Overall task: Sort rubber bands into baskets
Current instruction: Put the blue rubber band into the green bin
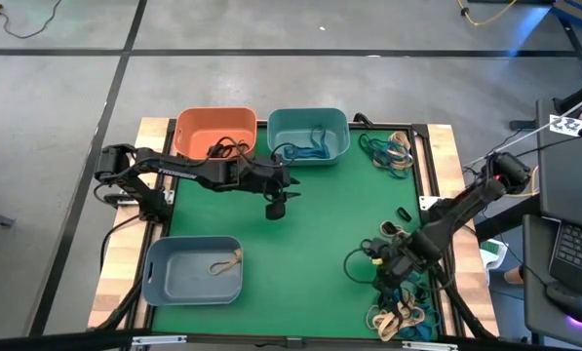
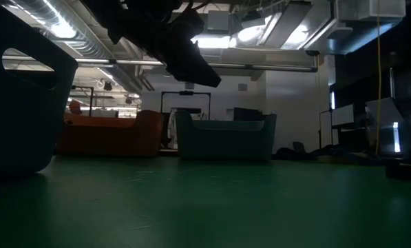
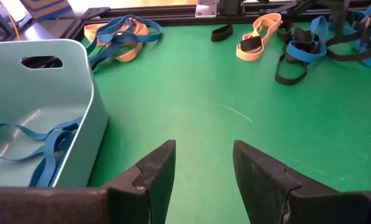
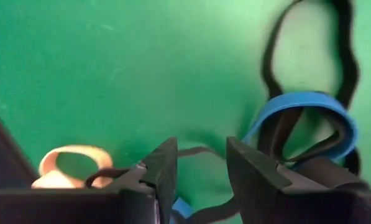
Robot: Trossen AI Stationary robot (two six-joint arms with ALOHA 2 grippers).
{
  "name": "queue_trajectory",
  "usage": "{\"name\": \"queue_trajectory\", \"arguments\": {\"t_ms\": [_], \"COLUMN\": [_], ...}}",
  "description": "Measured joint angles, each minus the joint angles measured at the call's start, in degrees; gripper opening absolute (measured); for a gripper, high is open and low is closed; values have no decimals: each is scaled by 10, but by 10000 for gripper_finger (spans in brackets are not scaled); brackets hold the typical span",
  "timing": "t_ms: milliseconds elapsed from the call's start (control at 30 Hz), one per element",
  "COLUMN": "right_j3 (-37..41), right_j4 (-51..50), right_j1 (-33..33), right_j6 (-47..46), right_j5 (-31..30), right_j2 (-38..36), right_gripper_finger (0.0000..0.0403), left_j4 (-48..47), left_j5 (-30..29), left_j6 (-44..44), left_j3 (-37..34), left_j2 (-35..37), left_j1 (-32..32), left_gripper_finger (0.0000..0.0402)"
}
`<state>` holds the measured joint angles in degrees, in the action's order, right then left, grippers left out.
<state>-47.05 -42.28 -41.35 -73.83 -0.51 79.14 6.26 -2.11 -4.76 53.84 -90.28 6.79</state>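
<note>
From above, my left gripper [image 1: 276, 207] hangs over the green felt-like mat [image 1: 310, 244] just below the orange basket [image 1: 215, 132] and teal basket [image 1: 308, 133], both smooth rounded tubs at the table's far edge; the grey-blue basket [image 1: 193, 269] sits at the near left corner with one tan band inside. My right gripper [image 1: 400, 261] is above the tangled rubber bands [image 1: 398, 292] by the near right corner. At table height the tubs are dim silhouettes and my arm is cut off at the top. My left wrist shows my fingers [image 3: 157, 171] apart and empty beside the teal tub. My right wrist shows my fingers [image 4: 163, 168] parted above a thin black loop [image 4: 194, 151], with a blue band [image 4: 309, 118] close by.
</note>
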Motion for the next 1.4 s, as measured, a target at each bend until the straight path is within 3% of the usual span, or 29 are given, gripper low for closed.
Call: {"name": "queue_trajectory", "arguments": {"t_ms": [300,633,733,933,1200,1400], "right_j3": [42,44,44,44,-2,-46], "right_j4": [10,4,6,4,-67,-129], "right_j1": [1,1,1,1,1,1], "right_j6": [-31,-11,-2,34,75,101], "right_j5": [27,7,10,21,21,-48], "right_j2": [40,68,71,69,60,16], "right_gripper_finger": [138,134,107,11,18,9], "left_j4": [4,4,4,4,4,4], "left_j5": [0,0,0,0,0,0], "left_j6": [8,8,8,3,3,2], "left_j3": [0,0,0,0,0,0], "left_j2": [0,0,0,0,0,0], "left_j1": [0,0,0,0,0,0], "left_gripper_finger": [159,159,159,159,159,159]}}
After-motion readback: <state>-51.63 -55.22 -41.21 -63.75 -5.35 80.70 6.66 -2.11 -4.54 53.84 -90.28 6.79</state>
